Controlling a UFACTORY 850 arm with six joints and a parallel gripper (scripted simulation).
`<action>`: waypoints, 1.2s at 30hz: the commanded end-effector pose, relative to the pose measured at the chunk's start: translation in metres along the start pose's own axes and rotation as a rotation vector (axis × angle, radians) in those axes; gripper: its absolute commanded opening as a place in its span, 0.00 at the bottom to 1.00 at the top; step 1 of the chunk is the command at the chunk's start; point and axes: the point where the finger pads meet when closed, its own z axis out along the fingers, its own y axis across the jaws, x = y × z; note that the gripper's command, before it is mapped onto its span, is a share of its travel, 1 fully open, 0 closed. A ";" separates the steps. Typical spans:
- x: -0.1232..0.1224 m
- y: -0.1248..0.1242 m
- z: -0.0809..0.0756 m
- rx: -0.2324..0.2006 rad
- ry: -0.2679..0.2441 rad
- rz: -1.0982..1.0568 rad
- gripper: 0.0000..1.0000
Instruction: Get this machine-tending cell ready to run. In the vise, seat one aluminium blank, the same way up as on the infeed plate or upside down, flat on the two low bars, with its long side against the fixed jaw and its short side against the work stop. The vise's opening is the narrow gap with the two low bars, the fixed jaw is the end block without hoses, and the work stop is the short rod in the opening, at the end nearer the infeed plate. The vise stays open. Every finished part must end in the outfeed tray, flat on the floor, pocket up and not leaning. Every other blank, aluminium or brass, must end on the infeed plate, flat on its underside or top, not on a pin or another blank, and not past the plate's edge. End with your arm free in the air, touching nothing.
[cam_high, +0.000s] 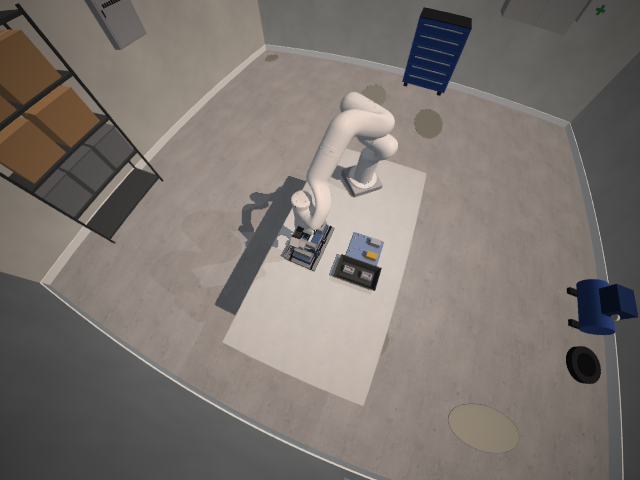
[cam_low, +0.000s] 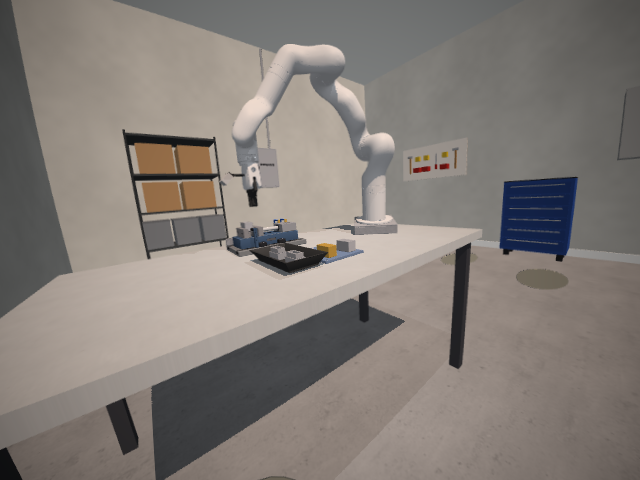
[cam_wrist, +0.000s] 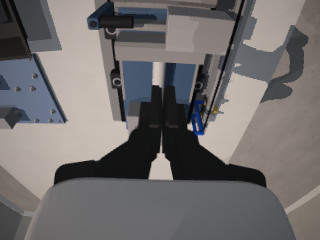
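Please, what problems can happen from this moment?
1. The black hand hangs shut and empty above the blue vise; descending shut, it could strike the jaw blocks.
2. The grey aluminium blank sits close beside the yellow brass blank on the blue infeed plate; a grasp may nudge the brass one.

I see a white jointed arm (cam_low: 310, 69) over a blue-bodied vise (cam_low: 266, 236) with grey blocks. A yellow brass blank (cam_low: 326, 249) and a grey aluminium blank (cam_low: 345, 244) sit on the pale blue infeed plate (cam_high: 359, 242). The outfeed tray (cam_low: 263, 255) is black.
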 end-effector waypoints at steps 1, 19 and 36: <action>0.001 0.000 -0.001 -0.001 0.002 0.000 0.00; 0.000 0.003 -0.001 0.000 0.002 0.139 0.00; -0.005 0.016 -0.001 0.000 0.002 0.733 0.00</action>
